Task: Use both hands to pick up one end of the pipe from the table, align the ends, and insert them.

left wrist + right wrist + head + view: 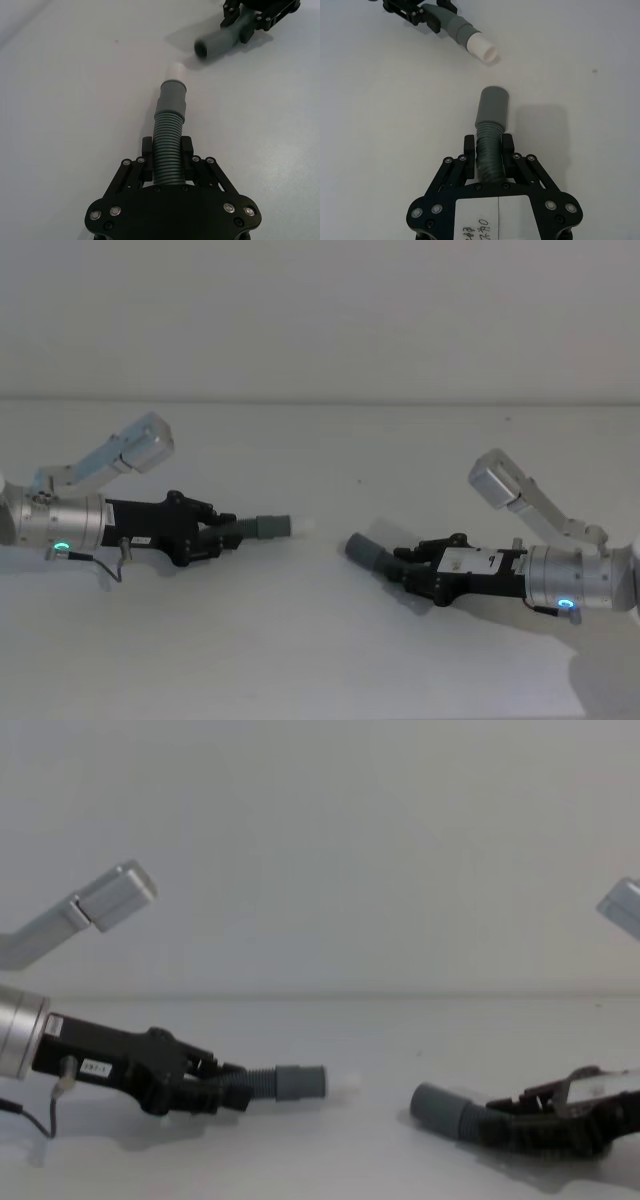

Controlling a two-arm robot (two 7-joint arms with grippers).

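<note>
Two light, floppy hoses (167,145), I judge, best held near their stiff ends (268,526). Left gripper (222,531), centre-left, clamps the short piece (245,528) on its ribs; right gripper (402,570), lower right, the longer piece (385,561) likewise.

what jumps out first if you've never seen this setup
The left gripper clamps a white-tipped hose piece at the left of the white table; the right gripper clamps a grey-cuffed hose piece at the right. Their ends face each other mid-table, apart, not yet joined.
</note>
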